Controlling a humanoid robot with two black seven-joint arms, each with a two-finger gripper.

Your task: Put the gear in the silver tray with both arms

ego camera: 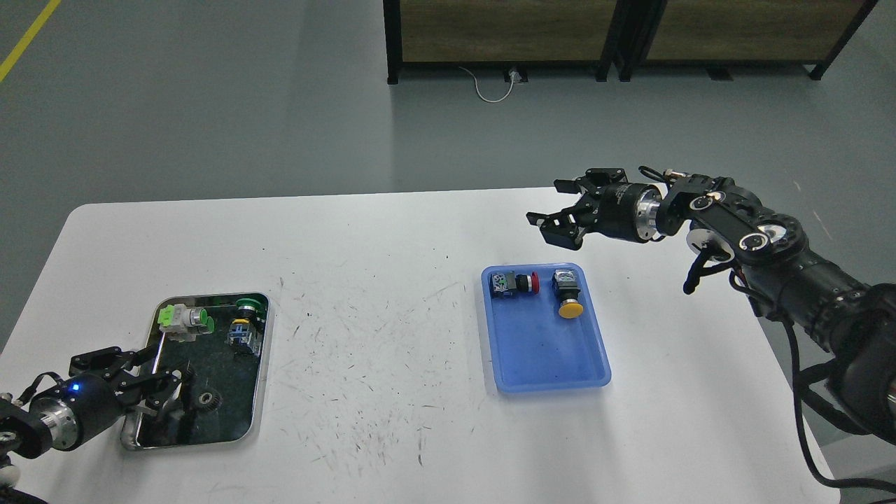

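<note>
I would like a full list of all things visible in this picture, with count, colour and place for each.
table: 1, white and scratched, fills the lower half of the view
silver tray: 1, shiny metal with dark bottom, left part of the table
gears: 2, dark, inside the silver tray, near its front
green push buttons: 2, one with a white body, one with a dark body, at the back of the silver tray
blue tray: 1, blue plastic, right of the table's centre
red push button: 1, black body, back left of the blue tray
yellow push button: 1, black body, back right of the blue tray
cabinet: dark frame, wooden panels, on the floor behind
cable: 1, white, floor by the cabinet
left hand: 1, black, open, over the silver tray's front left edge
right hand: 1, black, open, above the blue tray's back
</note>
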